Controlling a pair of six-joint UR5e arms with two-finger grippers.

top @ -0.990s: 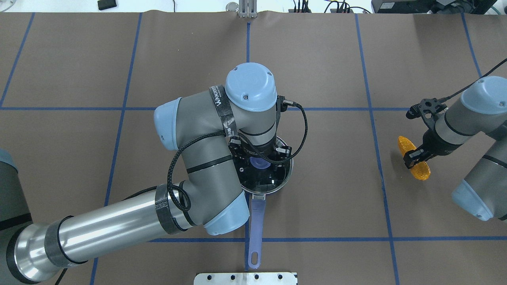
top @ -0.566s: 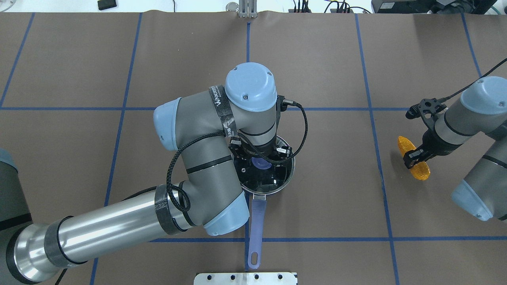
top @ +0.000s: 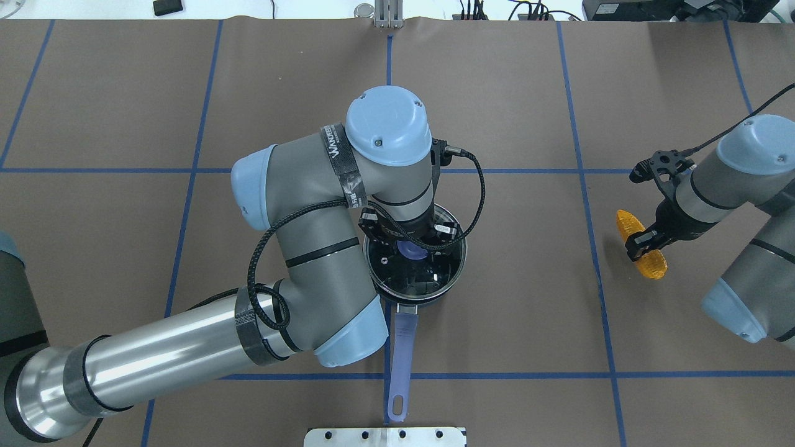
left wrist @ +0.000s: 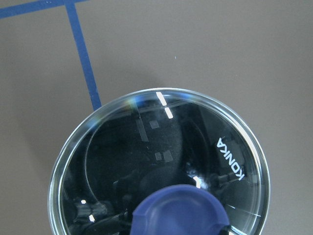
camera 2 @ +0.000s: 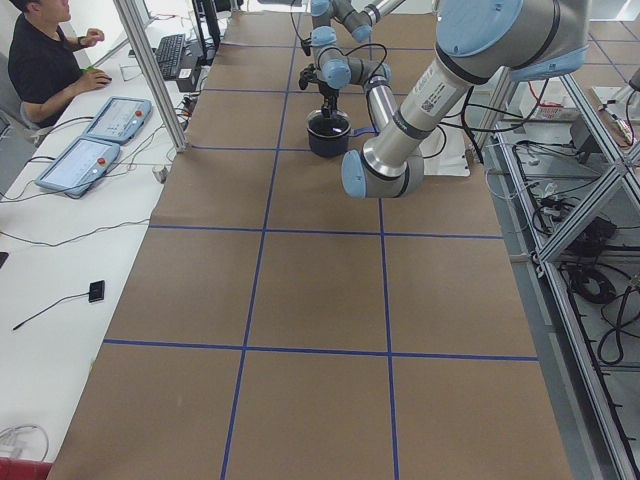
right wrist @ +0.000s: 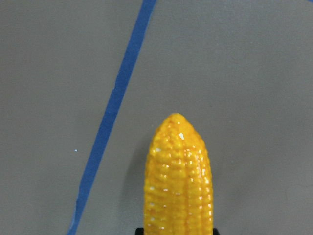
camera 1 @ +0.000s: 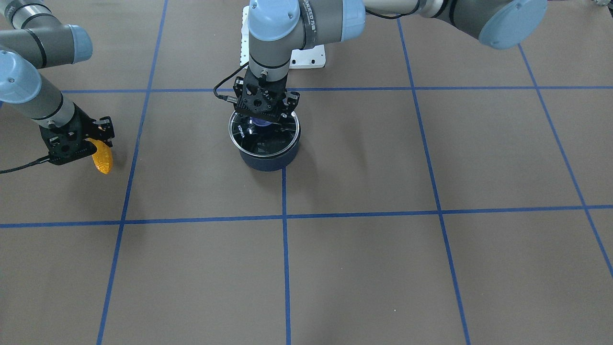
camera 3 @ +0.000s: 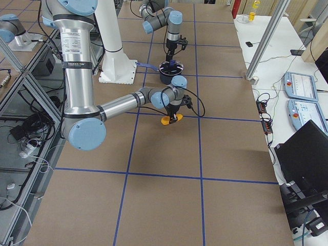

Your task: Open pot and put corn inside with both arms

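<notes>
Left tool (top: 410,243) closed on the knob (left wrist: 181,210) of the glass lid (top: 438,273). Arm and lid have shifted together in the last second, and the lid seems to be just leaving the saucepan (camera 1: 268,162). Right tool (top: 643,246) clamped across the toy corn cob (top: 626,225), which has edged inward, apparently off the surface (top: 528,310) and well apart from the saucepan. Opening begun; transfer pending.

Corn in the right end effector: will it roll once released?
Likely rolls: the corn is round and tapered, so it may curve away. Its glossy kernels look like hard plastic, probably stiff and light. The right end effector grips it mid-length, so tipping seems unlikely.
</notes>
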